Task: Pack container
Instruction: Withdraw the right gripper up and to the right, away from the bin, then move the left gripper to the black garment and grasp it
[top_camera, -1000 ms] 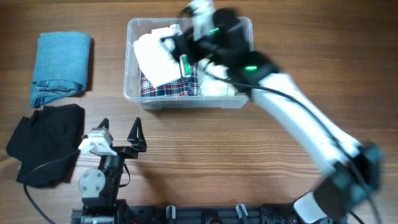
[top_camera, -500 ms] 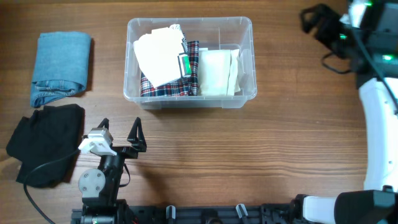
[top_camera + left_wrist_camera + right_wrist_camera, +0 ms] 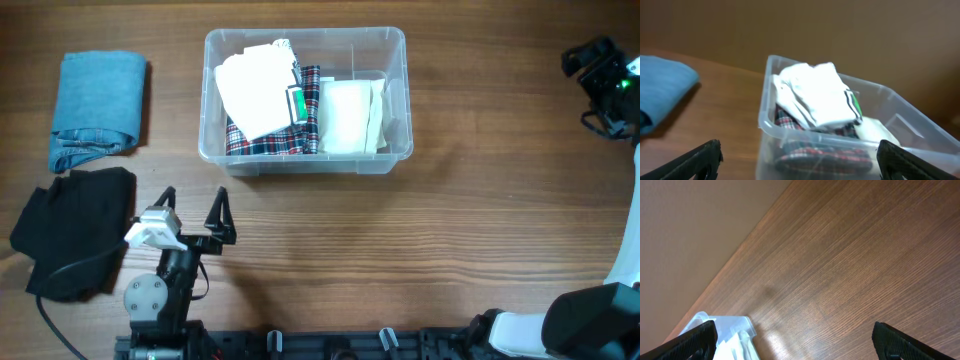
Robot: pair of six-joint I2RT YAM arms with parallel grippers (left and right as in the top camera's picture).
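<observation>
Container (image 3: 305, 38) sits at twelve o'clock on the table (image 3: 400, 250), holding a white garment (image 3: 255, 90) over plaid cloth (image 3: 265, 140) at nine, cream cloth (image 3: 345, 115) at three; left claw (image 3: 192, 200) and right claw (image 3: 792, 335) both gape wide, empty

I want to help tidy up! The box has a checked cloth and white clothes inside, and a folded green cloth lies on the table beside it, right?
Not quite: the folded cloth beside the box is blue, not green, as the overhead view shows. The rest is right.
</observation>
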